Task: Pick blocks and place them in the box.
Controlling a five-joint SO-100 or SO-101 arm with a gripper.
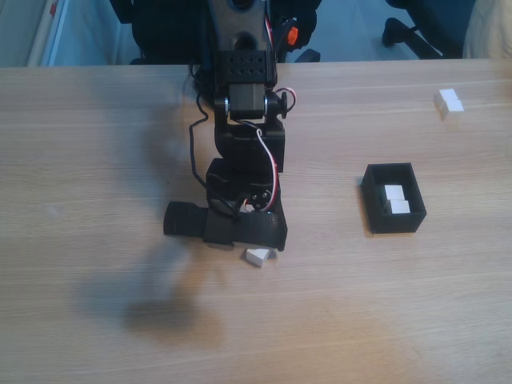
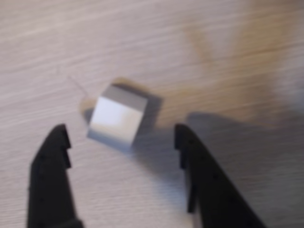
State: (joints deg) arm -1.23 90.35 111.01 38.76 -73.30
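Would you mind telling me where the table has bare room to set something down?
The table's whole left side, left of the arm, is bare, as is the front strip below the gripper and box. The gap between arm and box is free too. It is crowded around the gripper, open over a block, and at the far right by another block.
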